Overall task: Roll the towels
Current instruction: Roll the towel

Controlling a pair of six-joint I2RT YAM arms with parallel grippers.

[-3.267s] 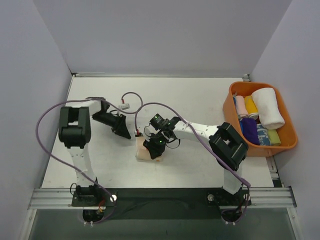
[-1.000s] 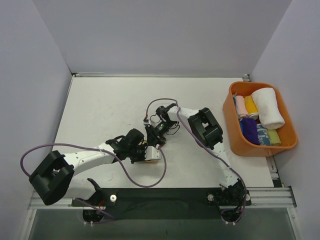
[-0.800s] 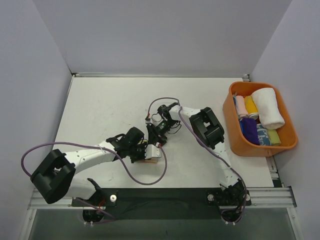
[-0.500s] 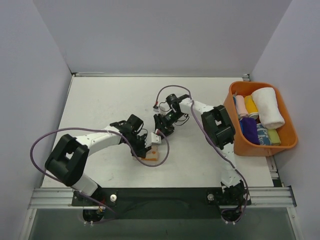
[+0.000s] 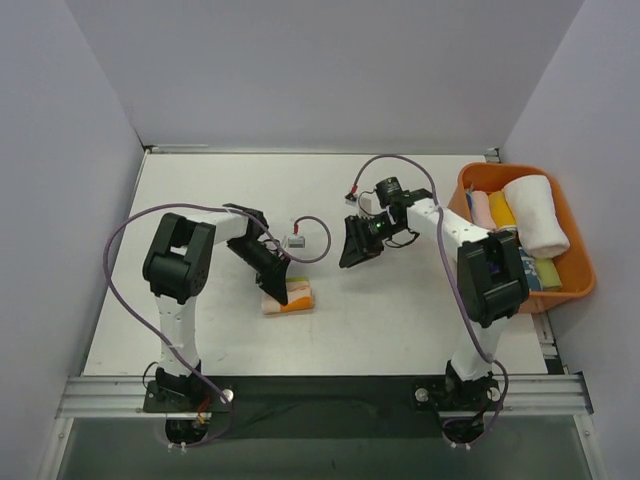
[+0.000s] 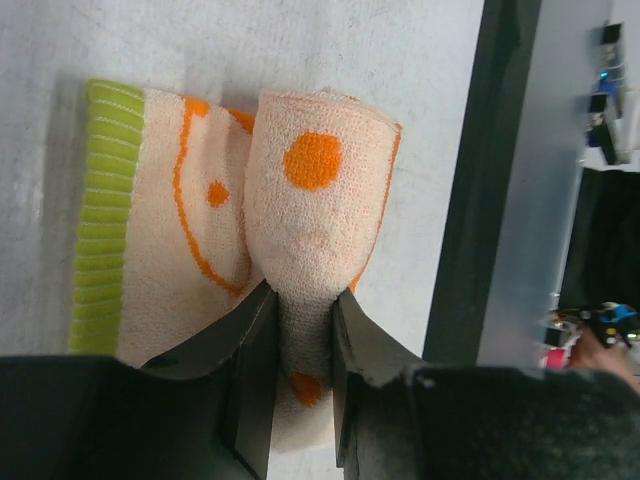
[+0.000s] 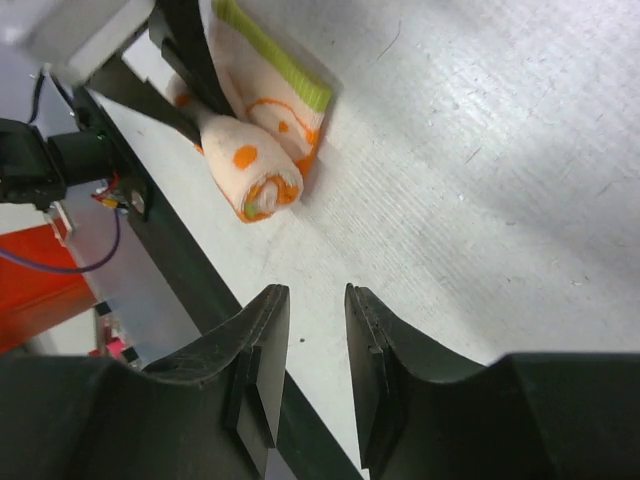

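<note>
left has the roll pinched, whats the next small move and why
Probably roll the pinched part on toward the green edge. The left gripper is shut on the rolled end of the towel, yet a flat stretch up to that edge lies unwound. The right gripper hangs open, apart from the towel, so it cannot help yet.

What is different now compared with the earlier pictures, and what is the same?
The left fingers, off the towel at first, came onto it and now clamp its rolled end. The right fingers let go, then drew back toward the bin, open and empty. The towel is about where it was; the bin and its rolls are unchanged.
</note>
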